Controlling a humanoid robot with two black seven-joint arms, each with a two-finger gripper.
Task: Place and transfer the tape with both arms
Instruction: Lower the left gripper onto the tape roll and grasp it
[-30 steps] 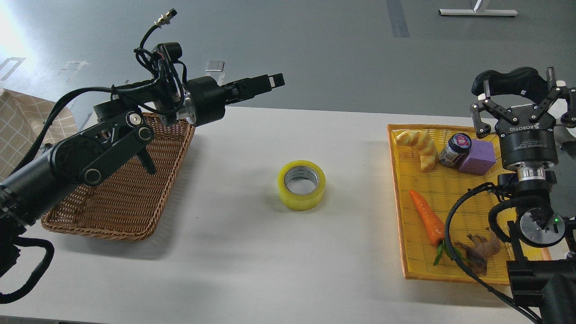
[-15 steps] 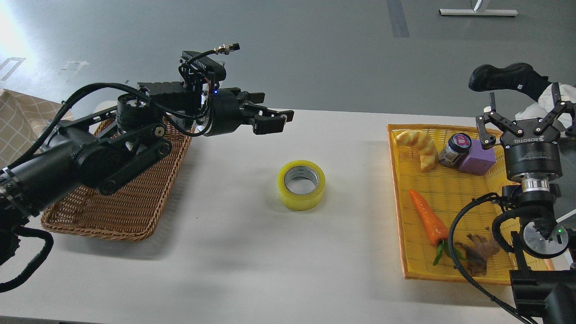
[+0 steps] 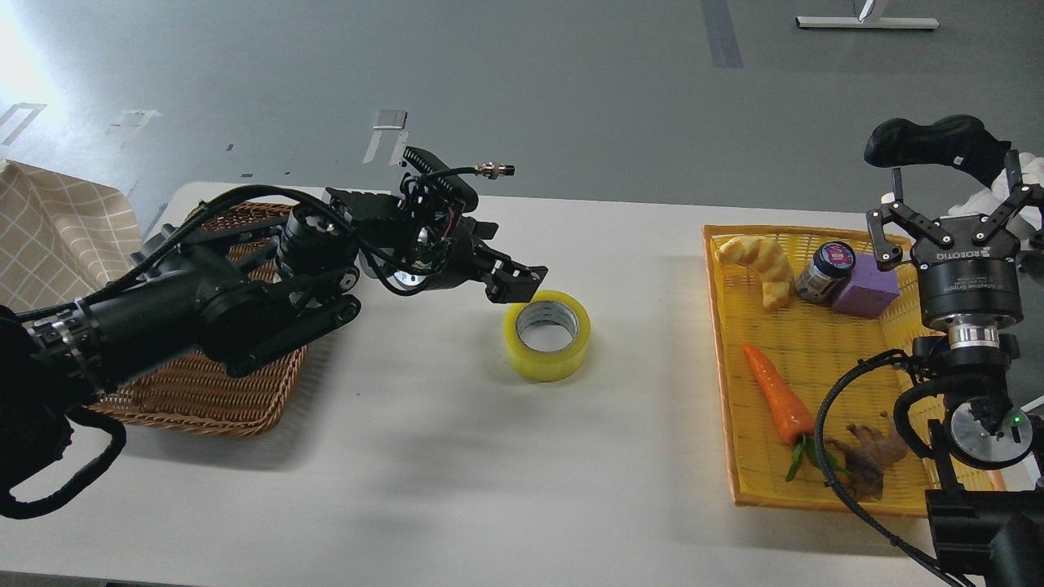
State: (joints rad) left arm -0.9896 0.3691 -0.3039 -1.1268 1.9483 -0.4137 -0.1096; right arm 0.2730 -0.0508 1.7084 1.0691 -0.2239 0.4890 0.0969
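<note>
The tape (image 3: 547,335), a yellow translucent roll with a grey-white core, lies flat on the white table (image 3: 457,456) near its middle. My left gripper (image 3: 520,281) reaches in from the left, tilted downward, with its fingertips just above the roll's upper-left rim. Its fingers look apart and hold nothing. My right gripper (image 3: 953,196) points upward at the right edge, above the far right corner of the yellow tray. Its fingers are spread wide and it is empty.
A brown wicker basket (image 3: 204,391) stands at the left, under my left arm. The yellow tray (image 3: 722,367) at the right holds a croissant-like bread (image 3: 758,265), a jar (image 3: 824,271), a purple block (image 3: 869,285), a carrot (image 3: 775,395) and a brown root-like piece (image 3: 869,456). A checked cloth (image 3: 57,228) lies at the far left.
My left arm has moved mostly down, bringing its gripper from higher above the table to the tape's rim. The right gripper has barely moved. The tape has not moved.
</note>
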